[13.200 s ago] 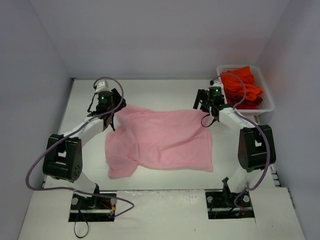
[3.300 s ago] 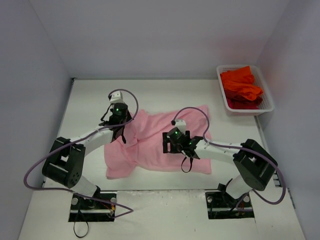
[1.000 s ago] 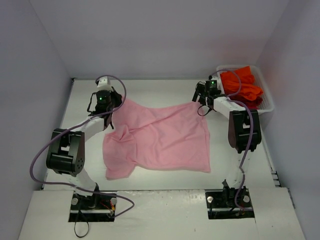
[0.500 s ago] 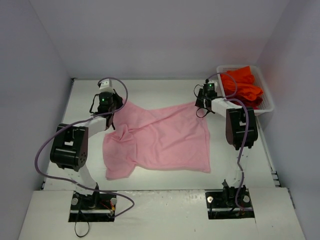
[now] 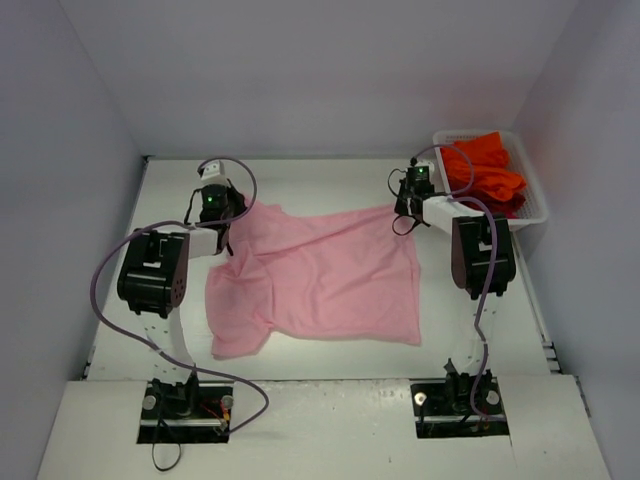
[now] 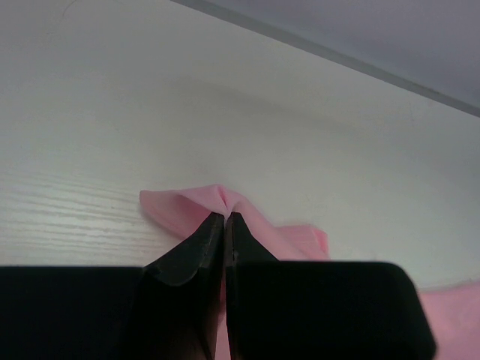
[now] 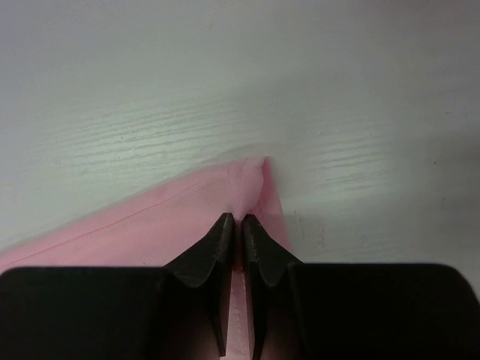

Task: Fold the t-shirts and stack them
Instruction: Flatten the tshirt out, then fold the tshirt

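- Over the last second the right gripper (image 7: 239, 219) has been drawing its black fingers together, and the left arm (image 5: 152, 272) has been folding its elbow farther in from the near edge.
- The light pink cloth t-shirt (image 5: 320, 278) is lying spread across the middle of the white table (image 5: 320, 180), its near hem running roughly straight and one short sleeve sticking out at the near left.
- Wrinkles are gathering on the shirt's left side, below the left gripper (image 6: 225, 219).
- The left gripper is pinching the shirt's far left corner between pressed-together fingertips, and a small fold of pink is poking out ahead of them.
- The right gripper is pinching the far right corner the same way, its jaws squeezed on a peak of cloth that is resting on the table.
- The bright orange-red t-shirts (image 5: 485, 170) are sitting heaped in the white plastic mesh basket (image 5: 537, 205) at the far right, just beyond the right gripper.
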Robot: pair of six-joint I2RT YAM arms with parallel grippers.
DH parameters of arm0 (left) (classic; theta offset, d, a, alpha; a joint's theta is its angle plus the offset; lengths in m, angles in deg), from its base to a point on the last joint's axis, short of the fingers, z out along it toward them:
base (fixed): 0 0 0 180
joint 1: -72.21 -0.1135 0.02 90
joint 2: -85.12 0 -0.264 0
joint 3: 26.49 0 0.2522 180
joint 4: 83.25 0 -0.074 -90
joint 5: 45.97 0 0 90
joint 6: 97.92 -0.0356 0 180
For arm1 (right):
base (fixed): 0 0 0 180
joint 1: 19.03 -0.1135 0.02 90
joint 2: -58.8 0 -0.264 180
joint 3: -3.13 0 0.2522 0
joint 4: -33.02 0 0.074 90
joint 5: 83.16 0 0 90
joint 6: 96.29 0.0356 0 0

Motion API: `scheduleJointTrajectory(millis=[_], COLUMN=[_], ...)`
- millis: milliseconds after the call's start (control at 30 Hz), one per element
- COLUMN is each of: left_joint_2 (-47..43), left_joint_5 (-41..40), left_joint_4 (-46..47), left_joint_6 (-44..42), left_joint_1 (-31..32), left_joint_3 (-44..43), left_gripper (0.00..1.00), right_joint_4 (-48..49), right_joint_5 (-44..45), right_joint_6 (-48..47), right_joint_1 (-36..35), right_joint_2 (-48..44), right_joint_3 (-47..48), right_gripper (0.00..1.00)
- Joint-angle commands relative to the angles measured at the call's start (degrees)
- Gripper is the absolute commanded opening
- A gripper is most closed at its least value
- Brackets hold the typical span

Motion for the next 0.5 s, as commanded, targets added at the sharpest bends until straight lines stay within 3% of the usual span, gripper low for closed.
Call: scheduleJointTrajectory(millis=[0,467], left_joint_2=[-0.01,5.63], left_joint_5=[1.60,2.66], left_joint_4=[7.16,2.07], left_joint_6=[0.91,-0.67], left_joint_1=[-0.69,-0.69], left_joint_3=[-4.50,-18.03], left_gripper=[0.00,0.00], right_joint_4=[2.50,2.41], right_joint_5=[1.31,-0.71], right_joint_6=[-1.04,-0.51], right_joint_1=[0.65,1.97], right_joint_2=[0.32,2.17], right_joint_3=[3.09,8.80], right_gripper=[0.07,0.07])
